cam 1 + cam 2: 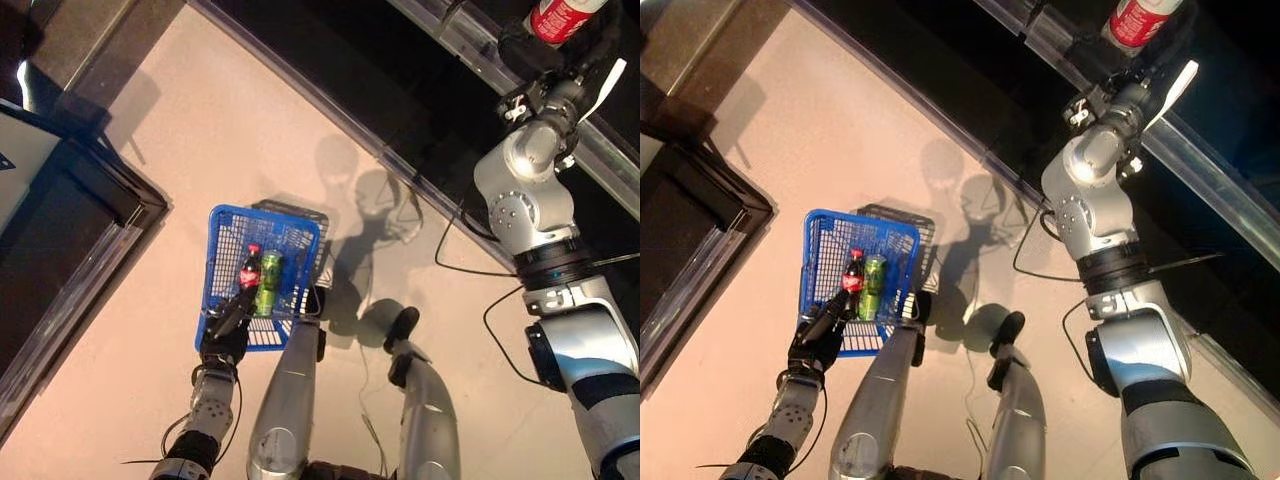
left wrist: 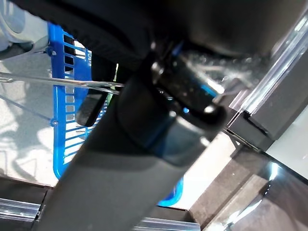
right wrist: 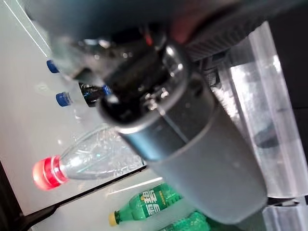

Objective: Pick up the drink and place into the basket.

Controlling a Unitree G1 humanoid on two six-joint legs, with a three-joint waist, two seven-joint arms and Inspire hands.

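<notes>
Big picture: the dark shelf unit runs across the far side, pale floor in front, blue basket hanging low at the robot's left.

The left hand holds the basket at its near rim. The fingers look curled at the rim, but whether they really wrap a handle can't be told, and the left wrist view is blocked by the arm's own bulk. The basket already has a dark cola bottle and a green can lying side by side.

The right hand is up at the shelf edge, open at a red-labelled drink, fingers not yet closed on it. The right wrist view shows the stock beyond: a clear bottle with a red cap and a green bottle.

Step in hand, by my read: grasp not yet made, drink not yet clear of the shelf. Next comes closing on the drink and pulling it out past the clear rail, then swinging down across to the basket and releasing over the free space beside the can.
</notes>
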